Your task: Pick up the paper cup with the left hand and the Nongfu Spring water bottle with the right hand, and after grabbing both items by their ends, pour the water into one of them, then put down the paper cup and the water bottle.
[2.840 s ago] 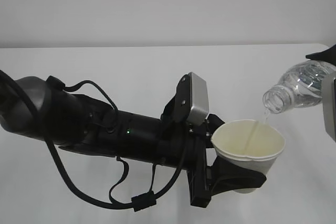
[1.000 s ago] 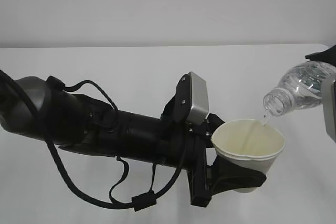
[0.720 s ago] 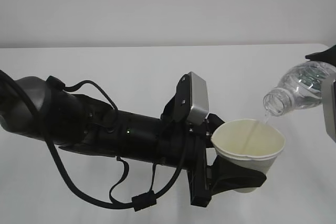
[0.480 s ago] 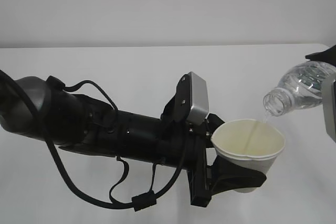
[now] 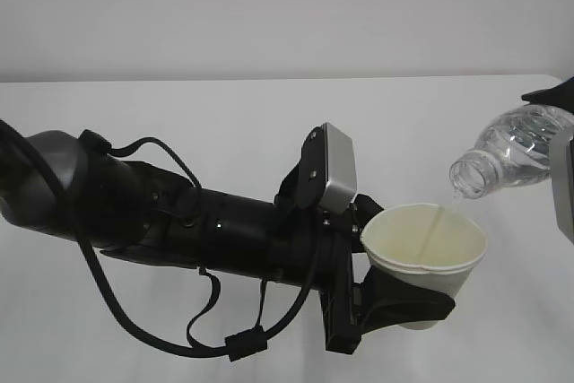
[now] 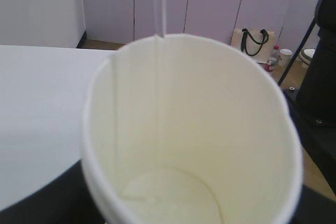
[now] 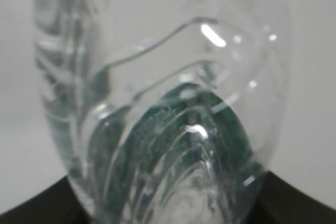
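In the exterior view my left gripper is shut on the lower part of the white paper cup, holding it upright above the table. The clear Nongfu Spring water bottle is tilted neck-down to the left, its mouth just above the cup's far rim. A thin stream of water runs into the cup. The left wrist view looks into the cup; a little water lies at its bottom. My right gripper is shut on the bottle, whose green label shows through the plastic. Only its edge shows in the exterior view.
The white table stretches behind and under both arms, with a pale wall beyond. Black cables of the left arm loop low over the table. In the left wrist view a bag stands on the floor beyond the table edge.
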